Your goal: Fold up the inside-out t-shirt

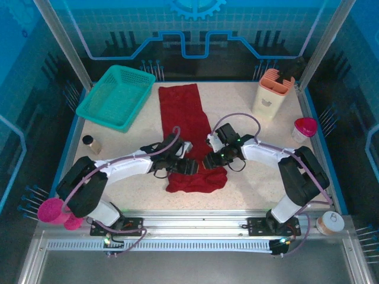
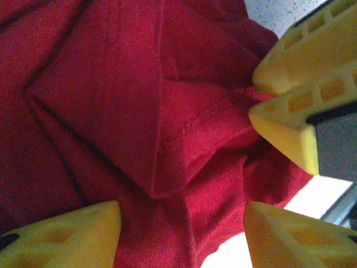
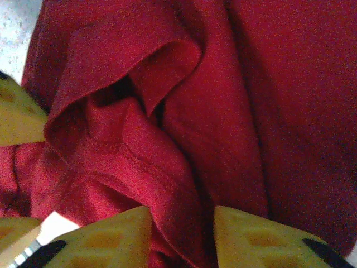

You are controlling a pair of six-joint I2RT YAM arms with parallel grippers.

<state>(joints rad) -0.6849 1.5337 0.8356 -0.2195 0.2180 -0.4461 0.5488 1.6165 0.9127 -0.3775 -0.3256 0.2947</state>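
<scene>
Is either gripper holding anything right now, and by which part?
The right gripper is partly open over the t-shirt at its near end, holding nothing. The left gripper is open, straddling cloth, holding nothing.

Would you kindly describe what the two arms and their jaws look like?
Both the left arm and the right arm have white link shells with black joints and black wrists. A lilac cable loops along each. The jaws are yellow wedges with recessed cells.

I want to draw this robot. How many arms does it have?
2. The left arm reaches in from the left onto the red shirt; the right arm reaches in from the right. None seem hidden.
</scene>
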